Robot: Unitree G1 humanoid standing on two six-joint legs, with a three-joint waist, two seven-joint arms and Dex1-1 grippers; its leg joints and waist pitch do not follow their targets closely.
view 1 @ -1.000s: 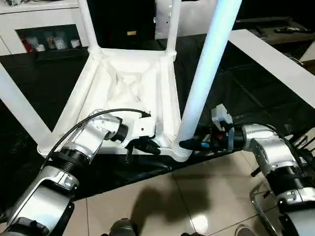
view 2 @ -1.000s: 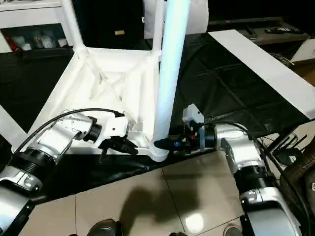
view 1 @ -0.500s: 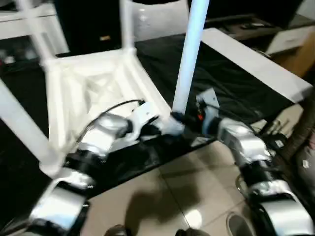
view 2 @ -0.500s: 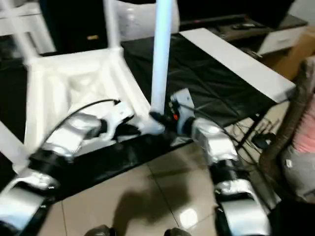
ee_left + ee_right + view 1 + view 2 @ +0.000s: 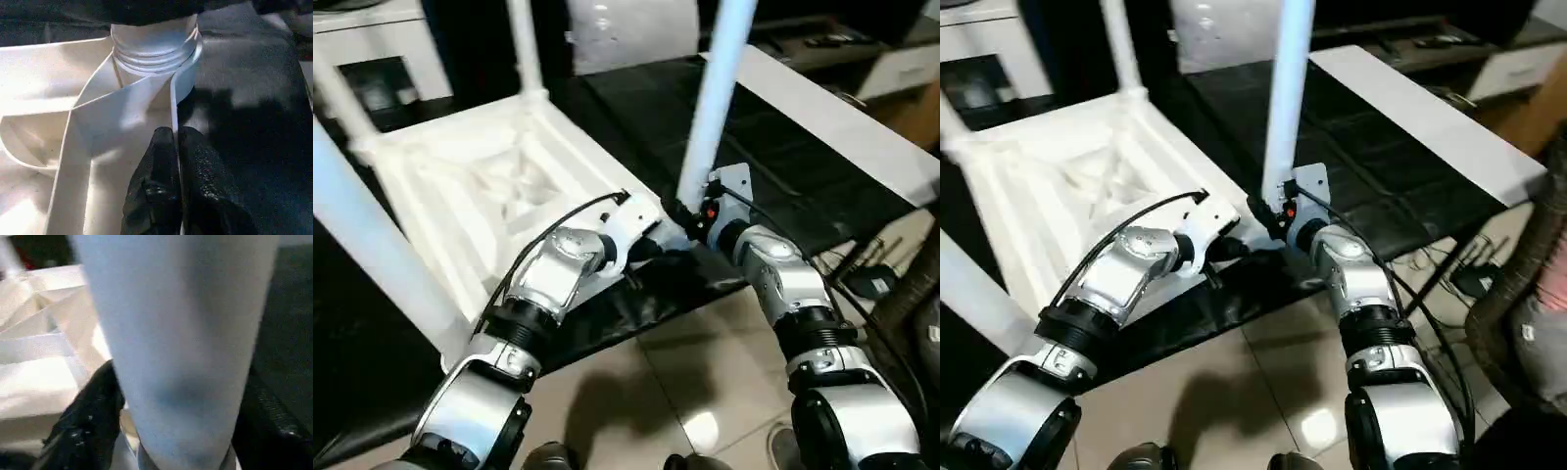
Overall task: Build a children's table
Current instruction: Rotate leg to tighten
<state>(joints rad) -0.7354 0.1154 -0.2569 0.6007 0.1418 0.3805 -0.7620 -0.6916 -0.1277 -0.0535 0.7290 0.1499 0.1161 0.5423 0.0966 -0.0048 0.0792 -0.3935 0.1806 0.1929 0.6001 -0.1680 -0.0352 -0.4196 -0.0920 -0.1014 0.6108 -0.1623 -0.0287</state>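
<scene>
— Looking down, we see the white plastic children's table (image 5: pixel 499 186) upside down on black sheeting (image 5: pixel 773 157), legs up.
— We see our left end effector (image 5: pixel 177 147) pinched on its rim; our right end effector (image 5: pixel 677 217) straddles the near white tubular leg (image 5: pixel 715 93).

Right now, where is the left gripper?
In the head views, the left gripper sits at the upturned white plastic table's near rim, beside the corner socket holding the upright white tubular leg.

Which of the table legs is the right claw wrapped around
The near-corner leg, standing beside both claws: the right claw straddles its base. The other legs stand at untouched corners.
</scene>
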